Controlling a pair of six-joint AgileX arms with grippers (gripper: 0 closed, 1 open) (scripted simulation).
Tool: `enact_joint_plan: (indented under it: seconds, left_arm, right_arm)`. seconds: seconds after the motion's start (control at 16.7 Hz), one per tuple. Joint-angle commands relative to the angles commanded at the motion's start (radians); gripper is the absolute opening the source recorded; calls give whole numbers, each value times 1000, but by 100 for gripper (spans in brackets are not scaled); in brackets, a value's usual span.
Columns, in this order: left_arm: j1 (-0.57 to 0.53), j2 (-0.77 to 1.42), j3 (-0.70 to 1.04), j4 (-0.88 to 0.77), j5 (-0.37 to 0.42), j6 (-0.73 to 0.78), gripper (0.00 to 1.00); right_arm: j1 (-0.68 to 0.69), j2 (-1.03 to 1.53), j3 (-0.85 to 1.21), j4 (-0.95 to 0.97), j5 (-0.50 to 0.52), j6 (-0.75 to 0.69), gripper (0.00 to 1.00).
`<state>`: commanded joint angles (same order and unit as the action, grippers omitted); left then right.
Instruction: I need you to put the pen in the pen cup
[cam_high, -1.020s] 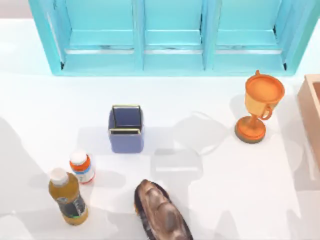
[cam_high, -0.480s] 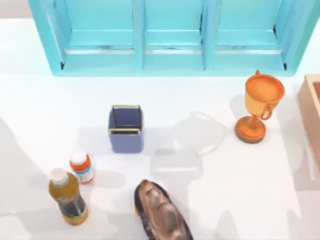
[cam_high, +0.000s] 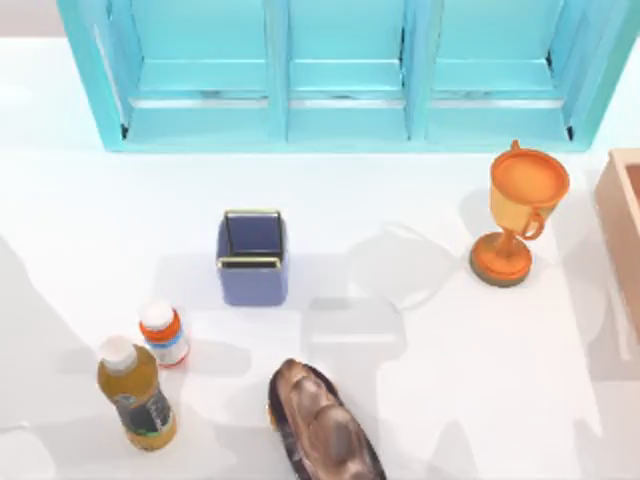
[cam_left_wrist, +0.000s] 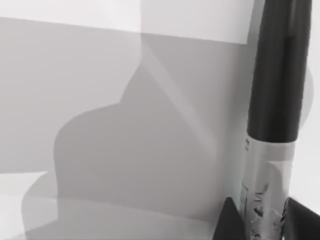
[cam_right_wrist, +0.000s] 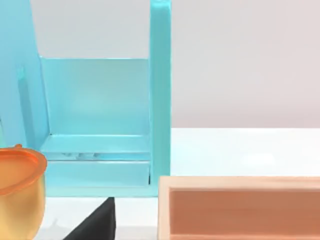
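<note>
- Periwinkle-blue and rimmed in brassy metal, the pen cup (cam_high: 252, 258) is standing upright left of the table's middle in the top view, its square mouth open.
- Near it, toward the front left, a small pill bottle (cam_high: 163, 333) and a juice bottle (cam_high: 135, 393) are standing side by side; a brown shoe (cam_high: 322, 425) is lying at the front edge, and nothing is sitting between these and the cup.
- An orange trophy (cam_high: 520, 212) is standing well apart on the right, before the turquoise cabinet (cam_high: 340, 72), with a wooden box (cam_high: 622, 215) at the right edge.
- Left wrist view: the left gripper (cam_left_wrist: 261, 220) is clamping the pen (cam_left_wrist: 272, 120), its dark fingers (cam_left_wrist: 230, 222) pressing either side of the silver barrel, the black end pointing away over the shadowed table.
- Right wrist view: the right gripper (cam_right_wrist: 97, 220) is showing one dark fingertip; I cannot tell its opening. It is facing the trophy, cabinet and box.
</note>
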<state>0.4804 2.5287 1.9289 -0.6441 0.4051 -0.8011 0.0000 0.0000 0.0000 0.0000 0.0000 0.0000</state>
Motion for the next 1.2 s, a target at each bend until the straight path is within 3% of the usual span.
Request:
enact_joint_plan:
  seconds: [0.42, 0.9, 1.2]
  left_arm:
    - [53, -135, -52, -82, -2, 53, 0]
    - [200, -594, -289, -330, 39, 205, 0]
    - [228, -653, -333, -377, 46, 232, 0]
  right_arm:
    - [0, 0, 0, 0, 0, 0, 100]
    - [0, 0, 0, 0, 0, 0, 100]
    - [0, 0, 0, 0, 0, 0, 100]
